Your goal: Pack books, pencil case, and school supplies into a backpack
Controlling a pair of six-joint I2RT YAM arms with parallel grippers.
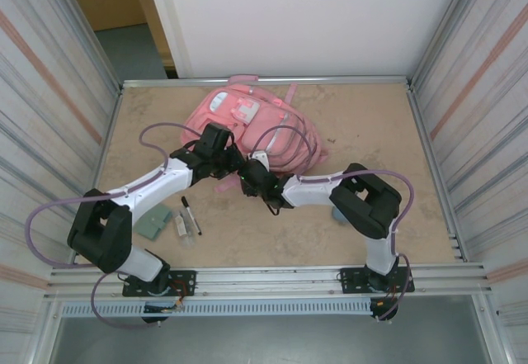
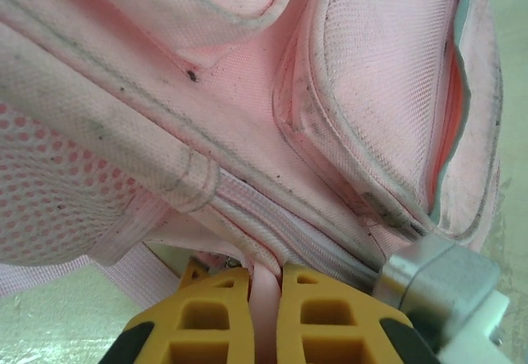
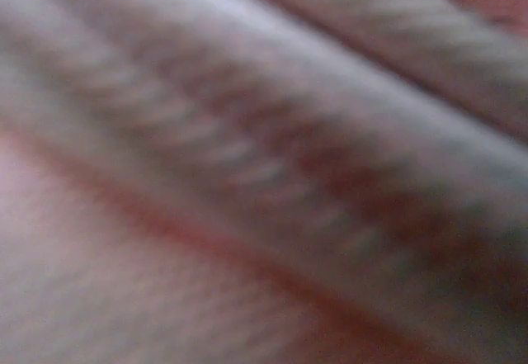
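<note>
Backpack fabric tight between left fingers

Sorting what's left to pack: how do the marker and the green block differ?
The marker is black, thin and long; the block is grey-green, flat and broad. The marker lies right of the block. Both rest on the table, outside the backpack.
</note>
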